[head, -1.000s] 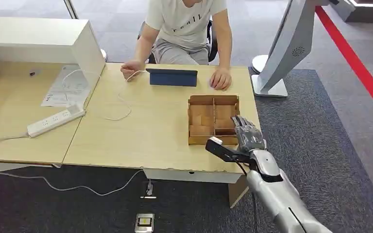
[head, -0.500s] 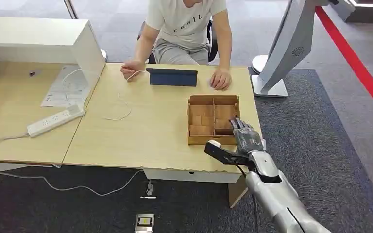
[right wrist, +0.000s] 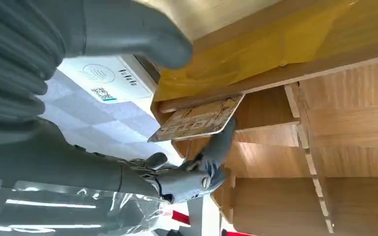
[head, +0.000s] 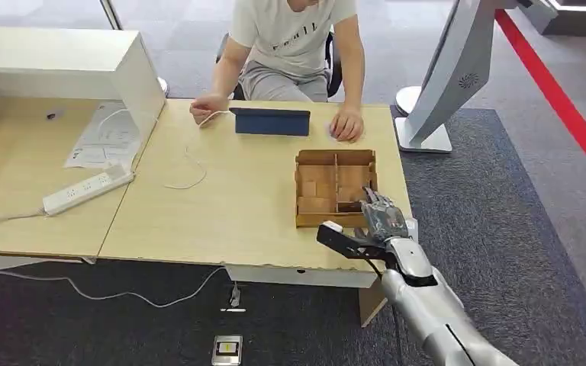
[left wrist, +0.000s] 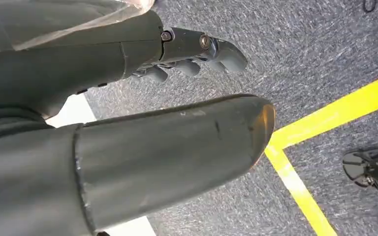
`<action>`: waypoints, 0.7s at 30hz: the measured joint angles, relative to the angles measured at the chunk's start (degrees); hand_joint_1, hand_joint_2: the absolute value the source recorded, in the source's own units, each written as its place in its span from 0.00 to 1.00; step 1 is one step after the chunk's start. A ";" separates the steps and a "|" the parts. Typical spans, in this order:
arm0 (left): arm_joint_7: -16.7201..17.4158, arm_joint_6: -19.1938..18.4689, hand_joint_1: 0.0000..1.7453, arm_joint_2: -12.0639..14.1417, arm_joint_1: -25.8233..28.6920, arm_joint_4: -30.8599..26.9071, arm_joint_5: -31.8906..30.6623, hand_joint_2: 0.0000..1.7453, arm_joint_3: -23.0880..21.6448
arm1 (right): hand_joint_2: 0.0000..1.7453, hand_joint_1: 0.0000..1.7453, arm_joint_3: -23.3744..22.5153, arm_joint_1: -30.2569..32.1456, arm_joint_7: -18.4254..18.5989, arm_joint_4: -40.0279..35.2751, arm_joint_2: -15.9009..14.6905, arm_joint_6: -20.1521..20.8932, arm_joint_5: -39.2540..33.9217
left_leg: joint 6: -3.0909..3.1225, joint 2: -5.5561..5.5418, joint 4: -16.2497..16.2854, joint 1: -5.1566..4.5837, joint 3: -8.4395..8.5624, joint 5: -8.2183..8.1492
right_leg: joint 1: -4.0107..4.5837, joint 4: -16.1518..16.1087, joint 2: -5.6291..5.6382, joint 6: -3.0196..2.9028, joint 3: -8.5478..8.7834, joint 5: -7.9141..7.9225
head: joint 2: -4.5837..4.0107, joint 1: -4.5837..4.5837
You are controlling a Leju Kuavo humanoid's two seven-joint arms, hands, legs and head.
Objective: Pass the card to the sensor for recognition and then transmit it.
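Observation:
A tan printed card (right wrist: 197, 120) stands tilted against the wall of a near compartment of the wooden divided box (head: 334, 158). My right hand (head: 378, 221) hangs over the box's near right corner. Its fingers (right wrist: 219, 142) reach into the compartment and one fingertip touches the card's lower edge. The thumb (right wrist: 138, 34) stays spread apart above the card, so nothing is pinched. A white reader with a contactless symbol (right wrist: 103, 78) lies beside the box, under the hand. My left hand (left wrist: 128, 123) hangs over grey carpet, holding nothing, fingers loosely apart.
A person (head: 294, 38) sits at the table's far side, both hands resting by a dark blue tablet (head: 271, 122). A power strip (head: 88, 189), papers and a white cabinet (head: 61, 69) are at the left. A white kiosk stand (head: 442, 84) rises to the right of the table (head: 221, 213).
My right hand has drifted a little toward me and lower over the box's near right corner. The person and the table's things have stayed put.

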 joint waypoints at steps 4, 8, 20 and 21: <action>0.00 -0.02 0.00 0.00 -0.01 0.00 -0.07 0.00 0.00 | 1.00 1.00 0.00 -0.44 -0.02 0.13 0.00 0.24 0.00 | 0.00 0.00 0.00 0.00 0.01 0.00 | 0.00 -0.01 0.00 0.00 0.00 0.00 | 0.00 -0.02; 0.02 -0.17 0.00 0.02 0.00 0.00 -0.07 0.00 0.00 | 1.00 1.00 0.00 -0.67 -0.04 0.26 -0.07 0.55 0.20 | 0.00 0.00 0.00 0.00 0.02 0.00 | 0.00 0.00 0.00 0.00 0.00 0.00 | 0.00 -0.02; -1.20 -0.55 0.00 0.15 0.00 0.00 -1.22 0.00 -0.11 | 1.00 1.00 -0.04 -0.63 -0.11 0.24 -1.55 0.40 0.20 | 0.00 0.01 0.00 0.00 0.06 0.00 | 0.00 -0.02 0.00 0.00 0.02 0.00 | 0.00 -0.02; -1.35 -0.59 0.00 0.22 0.00 0.00 -1.27 0.00 -0.15 | 1.00 1.00 -0.07 -0.61 -0.26 0.22 -1.68 0.20 0.17 | 0.00 0.01 0.00 0.00 0.07 0.00 | 0.00 -0.02 0.00 0.00 0.03 0.00 | 0.00 -0.02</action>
